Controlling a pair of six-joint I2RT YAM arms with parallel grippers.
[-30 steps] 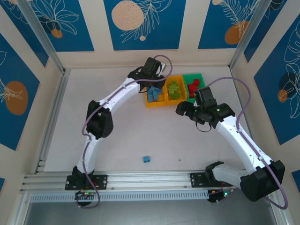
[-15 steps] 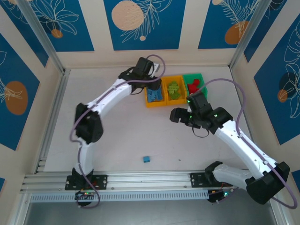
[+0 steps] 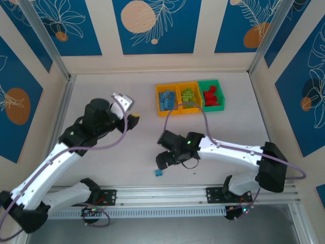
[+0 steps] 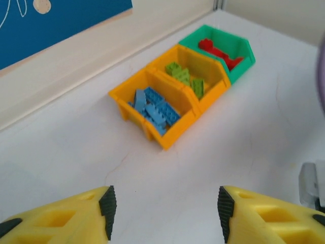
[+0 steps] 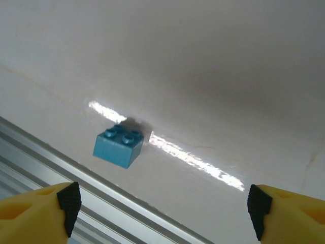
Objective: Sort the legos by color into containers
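You are nearing the end: the three joined plastic bins (image 3: 188, 113) are holding blue, lime and red bricks (image 4: 152, 109) apart. One light blue plastic brick (image 5: 118, 147) is lying on the surface (image 5: 203, 76) near the right gripper (image 5: 161, 204), jaws wide; the left gripper (image 4: 163, 206) is gaping empty.

You have three bins (image 3: 177, 101) (image 4: 172, 134) joined in one row: two orange-yellow, one green. One loose blue brick (image 3: 159, 173) (image 5: 118, 147) lies on the surface (image 3: 137, 157). Inside the bins the bricks overlap, so you get rough counts only: about five blue bricks (image 4: 152, 109), three lime green bricks (image 4: 185, 76), and a red heap (image 4: 218, 53) too tangled to number.
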